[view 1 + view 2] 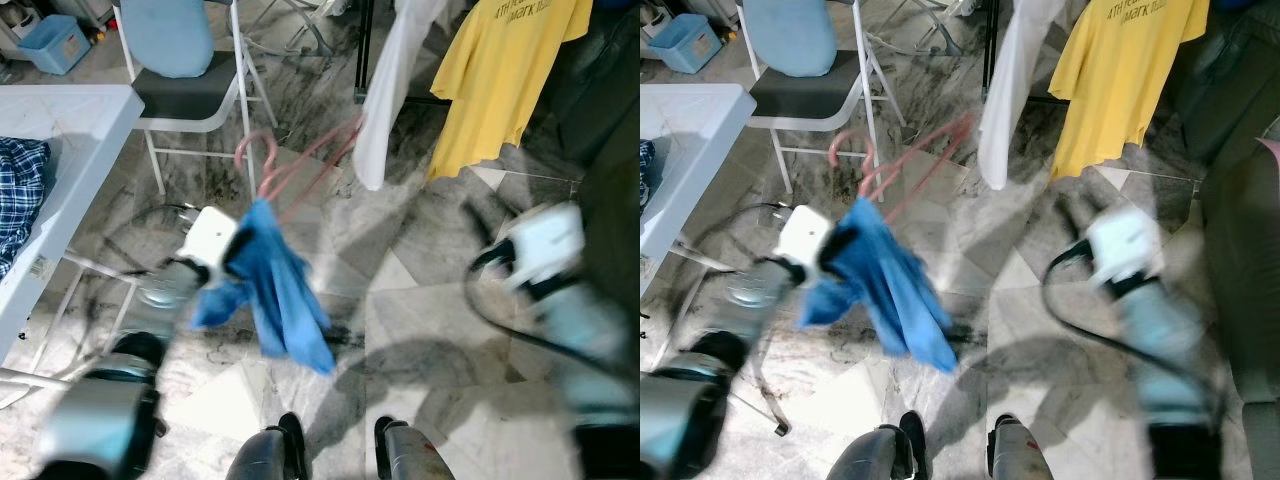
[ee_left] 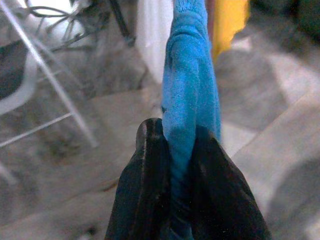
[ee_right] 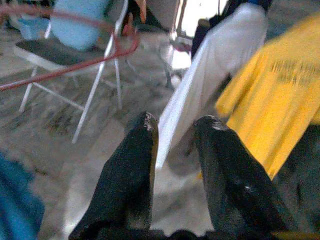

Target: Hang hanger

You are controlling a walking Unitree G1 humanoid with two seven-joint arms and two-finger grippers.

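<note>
Nearest, at the foot of the head views, the robot's two dark feet [image 1: 290, 445] stand on a grey and white marble floor [image 1: 420, 300].

Just above them, the left gripper [image 2: 175, 165] is raised at the left of centre, its two black fingers [image 2: 145, 185] clenched on a bunched blue garment [image 1: 275, 290]. The cloth hangs down in a crumpled fold below the white wrist housing. From the top of the cloth a pink hanger [image 1: 300, 170] sticks out, away from the robot. Its long axis runs up and to the right, toward the hanging clothes, and its hook [image 1: 255, 150] curls over at the upper left end, near the chair leg. The hanger is held in mid-air, touching nothing but the cloth.

The right gripper [image 3: 175, 150] is held up at the right, blurred by motion. Its black fingers [image 3: 135, 175] stand apart with a narrow gap, grasping nothing.

At the left edge stands a white table [image 1: 80, 130] with a blue plaid cloth [image 1: 20, 190] lying on it.

Farther back is a white folding chair [image 1: 190, 90] with a dark seat and a light blue backrest. To its right hang a white garment [image 1: 395, 80] and a yellow T-shirt [image 1: 500, 70] with dark lettering, side by side. A blue bin [image 1: 55, 40] sits on the floor in the far left corner.
</note>
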